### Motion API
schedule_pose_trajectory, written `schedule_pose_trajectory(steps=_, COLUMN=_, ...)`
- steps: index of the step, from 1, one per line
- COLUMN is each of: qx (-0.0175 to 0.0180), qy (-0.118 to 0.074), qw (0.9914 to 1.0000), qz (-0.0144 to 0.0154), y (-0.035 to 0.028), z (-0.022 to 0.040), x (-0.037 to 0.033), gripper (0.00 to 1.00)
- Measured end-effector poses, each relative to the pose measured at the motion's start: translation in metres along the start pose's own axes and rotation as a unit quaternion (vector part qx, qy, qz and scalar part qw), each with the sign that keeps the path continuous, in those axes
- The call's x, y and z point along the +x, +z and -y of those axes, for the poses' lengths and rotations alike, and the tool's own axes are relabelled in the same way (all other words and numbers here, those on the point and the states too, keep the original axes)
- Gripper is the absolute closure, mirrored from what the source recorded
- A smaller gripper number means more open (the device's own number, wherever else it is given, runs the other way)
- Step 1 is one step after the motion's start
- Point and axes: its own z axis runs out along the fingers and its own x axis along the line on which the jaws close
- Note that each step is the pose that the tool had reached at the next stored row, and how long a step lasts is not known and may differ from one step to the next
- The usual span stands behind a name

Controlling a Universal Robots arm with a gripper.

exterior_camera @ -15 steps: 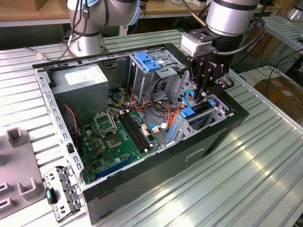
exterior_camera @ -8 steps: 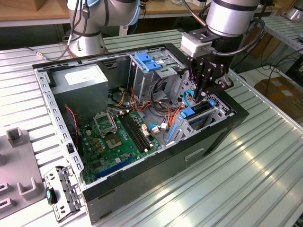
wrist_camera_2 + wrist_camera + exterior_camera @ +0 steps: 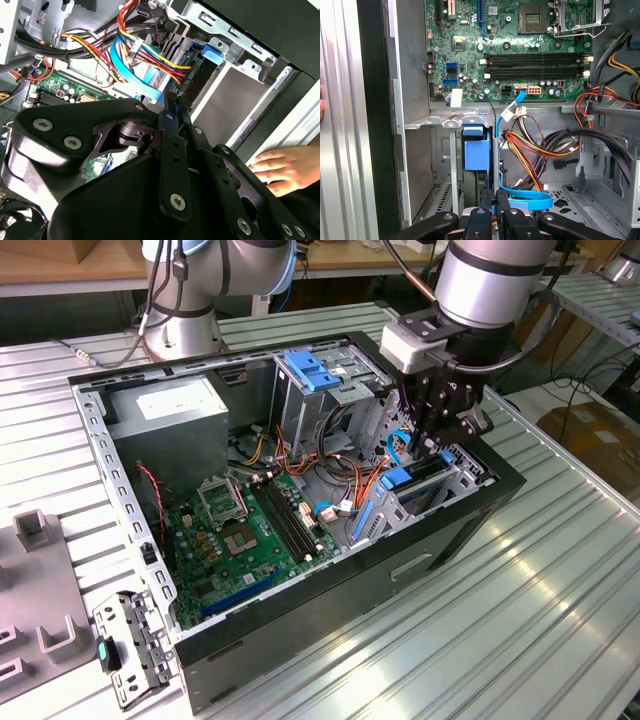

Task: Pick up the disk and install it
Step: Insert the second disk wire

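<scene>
The disk (image 3: 412, 483) sits on edge in the drive cage (image 3: 462, 476) at the open case's corner on the exterior view's right, its blue rail end facing up. The first wrist view shows that blue rail end (image 3: 476, 151) inside the bay. My gripper (image 3: 440, 436) hangs just above the cage, beside the disk. Both wrist views show the fingertips almost closed, and a blue flat data cable (image 3: 526, 203) ends between them. The cable (image 3: 142, 75) loops back toward the motherboard (image 3: 520, 55). Most of the disk's body is hidden by the cage.
A grey power-supply box (image 3: 170, 420) fills the case's far corner, and a second cage with a blue latch (image 3: 315, 370) stands behind. Loose coloured wires (image 3: 540, 150) crowd the floor near the cage. A person's hand (image 3: 277, 170) rests on the table beside the case.
</scene>
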Motion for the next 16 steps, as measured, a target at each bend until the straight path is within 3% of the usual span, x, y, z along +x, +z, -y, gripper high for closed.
schedule_pose_trajectory(steps=1, qx=0.0045, qy=0.000, qw=0.99999, qz=0.0011, y=0.0001, z=-0.0010, x=0.0007, gripper=0.84)
schedule_pose_trajectory(steps=2, qx=0.0058, qy=0.000, qw=0.99998, qz=0.0012, y=0.0001, z=-0.0018, x=0.0012, gripper=0.84)
schedule_pose_trajectory(steps=7, qx=0.0063, qy=0.002, qw=0.99998, qz=0.0011, y=0.0019, z=-0.0024, x=0.0048, gripper=0.84)
schedule_pose_trajectory(steps=11, qx=0.0075, qy=0.018, qw=0.99980, qz=-0.0011, y=0.0045, z=-0.0028, x=0.0048, gripper=0.84)
schedule_pose_trajectory(steps=14, qx=0.0077, qy=0.020, qw=0.99978, qz=-0.0006, y=0.0046, z=-0.0027, x=0.0047, gripper=0.84)
schedule_pose_trajectory(steps=16, qx=0.0106, qy=0.019, qw=0.99977, qz=-0.0002, y=0.0047, z=-0.0028, x=0.0048, gripper=0.84)
